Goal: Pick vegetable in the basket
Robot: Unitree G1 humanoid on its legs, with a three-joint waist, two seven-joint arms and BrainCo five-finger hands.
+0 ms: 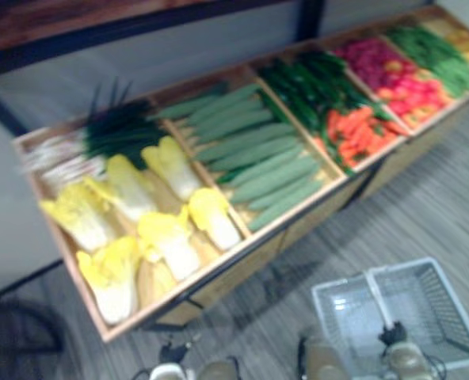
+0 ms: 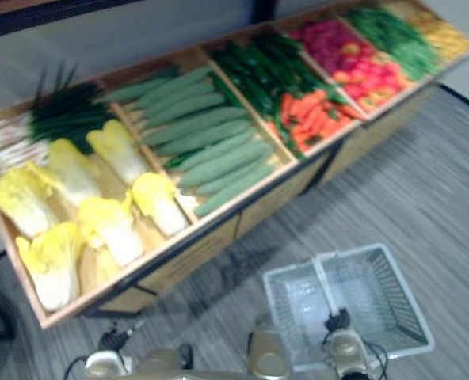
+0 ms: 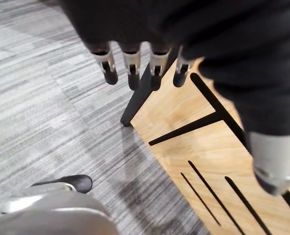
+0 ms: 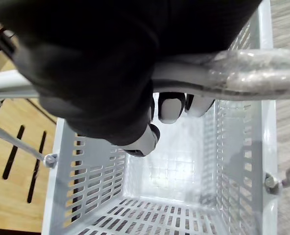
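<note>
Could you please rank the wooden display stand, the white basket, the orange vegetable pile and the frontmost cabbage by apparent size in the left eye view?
1. wooden display stand
2. white basket, though nearer the camera
3. orange vegetable pile and frontmost cabbage: too alike to rank

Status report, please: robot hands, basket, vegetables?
Left robot hand open, beside wooden stand. Right robot hand shut on basket handle. Basket empty; vegetables all in stand.
</note>
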